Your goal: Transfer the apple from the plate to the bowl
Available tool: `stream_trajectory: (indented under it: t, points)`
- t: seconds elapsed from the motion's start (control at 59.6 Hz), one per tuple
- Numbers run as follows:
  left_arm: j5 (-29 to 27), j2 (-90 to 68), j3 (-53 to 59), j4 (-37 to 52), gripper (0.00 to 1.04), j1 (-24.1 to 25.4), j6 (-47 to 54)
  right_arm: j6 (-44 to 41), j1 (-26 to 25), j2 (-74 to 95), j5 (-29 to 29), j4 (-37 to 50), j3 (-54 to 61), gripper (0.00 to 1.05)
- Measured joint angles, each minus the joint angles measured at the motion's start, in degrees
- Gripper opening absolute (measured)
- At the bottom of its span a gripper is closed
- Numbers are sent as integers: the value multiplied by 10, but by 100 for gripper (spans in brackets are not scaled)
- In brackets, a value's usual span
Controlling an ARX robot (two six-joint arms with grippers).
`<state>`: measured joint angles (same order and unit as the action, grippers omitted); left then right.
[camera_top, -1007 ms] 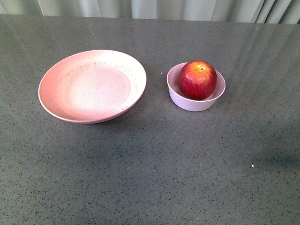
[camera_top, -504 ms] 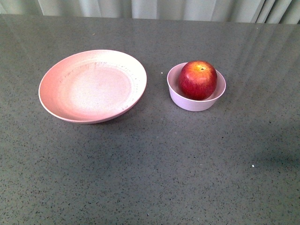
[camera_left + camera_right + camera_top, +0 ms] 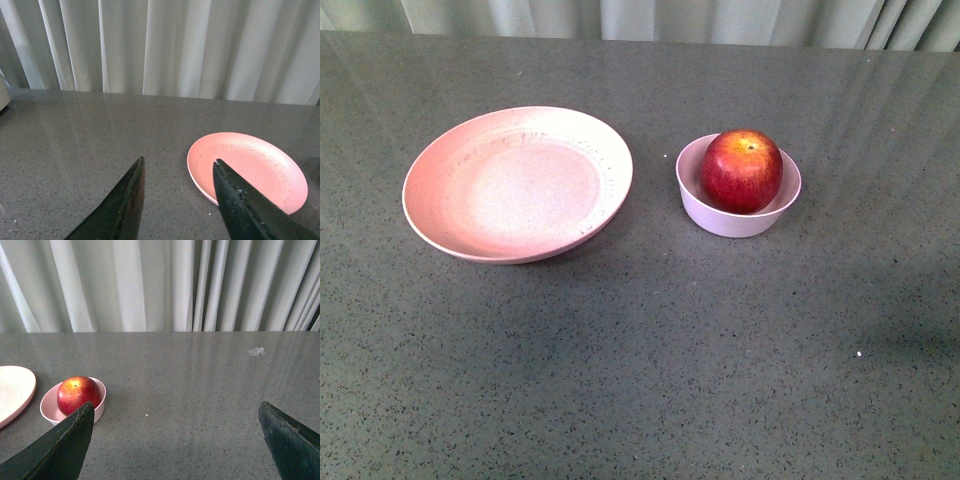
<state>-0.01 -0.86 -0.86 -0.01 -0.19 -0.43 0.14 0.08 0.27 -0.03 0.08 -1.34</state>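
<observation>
The deep-red apple [image 3: 741, 170] sits inside the small pale bowl [image 3: 738, 217], right of the wide pink plate [image 3: 517, 183], which holds nothing. Neither arm shows in the front view. In the right wrist view the apple [image 3: 78, 394] rests in the bowl [image 3: 48, 407] beside one dark finger, and my right gripper [image 3: 176, 405] is wide open over bare table. The left wrist view shows the plate [image 3: 260, 165] just past one finger, my left gripper [image 3: 178, 160] open with nothing between its fingers.
Everything stands on a grey speckled table [image 3: 650, 340]. Pale curtains [image 3: 650, 18] hang behind its far edge. A small crumpled scrap [image 3: 256, 351] lies far off on the table in the right wrist view.
</observation>
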Motion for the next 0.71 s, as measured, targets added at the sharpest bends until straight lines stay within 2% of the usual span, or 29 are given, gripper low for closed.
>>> stream_trajectory:
  t: [0.168,0.252,0.705]
  points:
    - [0,0,0,0,78,0,0,0,0,0,0,0,0,96]
    - [0,0,0,0,97,0,0,0,0,0,0,0,0,96]
    - [0,0,0,0,96,0,1,0,0,0,0,0,0,96]
